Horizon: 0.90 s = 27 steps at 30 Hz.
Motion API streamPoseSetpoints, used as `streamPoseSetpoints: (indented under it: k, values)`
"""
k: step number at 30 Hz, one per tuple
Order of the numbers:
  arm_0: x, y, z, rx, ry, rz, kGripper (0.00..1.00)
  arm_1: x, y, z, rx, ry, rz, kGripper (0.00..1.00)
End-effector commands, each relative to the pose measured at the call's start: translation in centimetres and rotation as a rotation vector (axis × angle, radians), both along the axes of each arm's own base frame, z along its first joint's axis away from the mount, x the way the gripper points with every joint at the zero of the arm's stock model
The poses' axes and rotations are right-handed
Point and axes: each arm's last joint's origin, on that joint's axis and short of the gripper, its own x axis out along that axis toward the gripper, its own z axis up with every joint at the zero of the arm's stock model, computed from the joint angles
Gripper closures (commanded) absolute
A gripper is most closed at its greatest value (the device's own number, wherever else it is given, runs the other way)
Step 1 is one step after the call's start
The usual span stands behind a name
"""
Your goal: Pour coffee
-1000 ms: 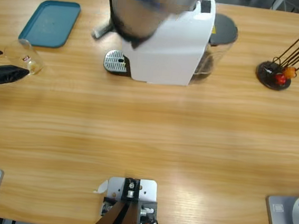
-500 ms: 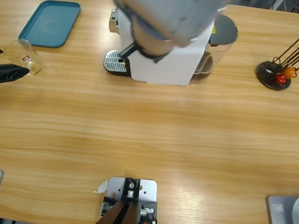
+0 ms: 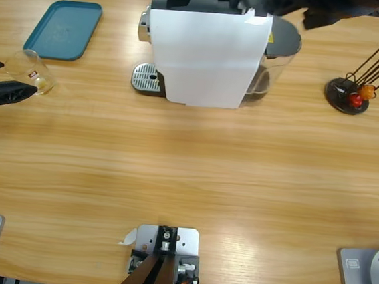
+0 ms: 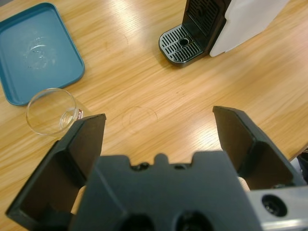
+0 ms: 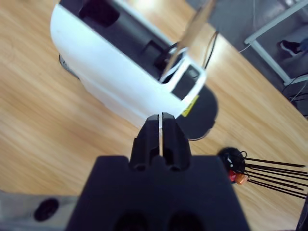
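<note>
1. The left gripper (image 4: 159, 130) stands wide open with nothing between its jaws, hanging well above the bare wood of the table (image 3: 186, 175) at the far left end.
2. Just beside its left jaw sits the glass (image 4: 52, 111), upright and clear, with a small red mark on its side in the high view (image 3: 30, 71). It is near the jaw tip, though from either view I cannot tell whether they touch.
3. The coffee (image 4: 69, 118) is only a thin pale film at the bottom of that glass, hard to make out.
4. Past the glass lies a blue tray (image 4: 36, 50), flat on the table, close to the glass but apart from it.
5. Farther out along the left gripper's line is the coffee machine (image 3: 205, 53), white-sided with a black front, and its round metal drip grate (image 4: 182, 44) with nothing standing on it.
6. The right gripper (image 5: 160, 126) is closed, its two jaws pressed together with only a thin slit between, gripping nothing. It hangs above the top rear of the machine, whose lid (image 5: 192, 33) stands tilted up.
7. Behind the machine is its dark round water tank (image 3: 282, 47).
8. Well off to the right stands a dark round holder with thin sticks (image 3: 356, 81) leaning out of it.
</note>
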Motion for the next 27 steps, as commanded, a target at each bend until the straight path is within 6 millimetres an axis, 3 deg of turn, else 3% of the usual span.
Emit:
streamPoseSetpoints:
  k: [1,8,15,23,27]
  values:
    - [-0.5,0.2,-1.0,-0.002,0.024,-0.012,0.036,2.2,-0.2,0.6,0.028,-0.166,-0.091,1.0]
    - [-0.7,0.3,-0.9,-0.007,0.017,-0.013,0.036,4.6,2.1,-0.2,0.016,-0.198,-0.082,1.0]
    - [-0.8,0.4,-0.9,-0.011,0.014,-0.014,0.036,6.2,4.0,-2.0,-0.1,-0.241,-0.083,1.0]
    - [-0.9,0.4,-0.9,-0.015,0.014,-0.017,0.036,6.5,4.2,-1.9,-0.139,-0.286,-0.081,1.0]
    - [-0.9,0.5,-0.9,-0.016,0.012,-0.017,0.036,5.9,5.3,-2.1,-0.152,-0.291,-0.047,1.0]
